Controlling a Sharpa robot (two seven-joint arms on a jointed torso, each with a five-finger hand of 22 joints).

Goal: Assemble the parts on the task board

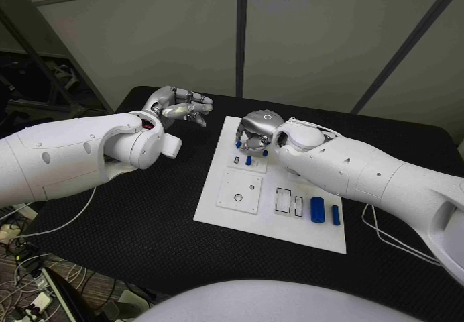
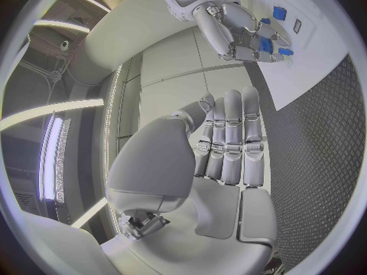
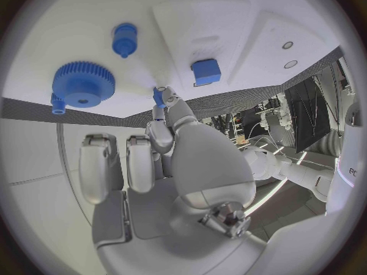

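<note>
Blue parts (image 1: 316,206) are seen lying on the white board's (image 1: 224,213) near edge, with a gear (image 3: 83,84) and pegs towards its far end. A small blue piece (image 3: 158,96) appears to be pinched by the right hand (image 1: 257,130) there. The left hand (image 1: 180,104) is held off the board, fingers partly curled, holding nothing.

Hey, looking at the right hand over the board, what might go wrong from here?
The right hand hovers low over the task board, fingertips close to a small blue part; it may knock it aside. The blue gear and blue block sit close by and might get bumped.
</note>
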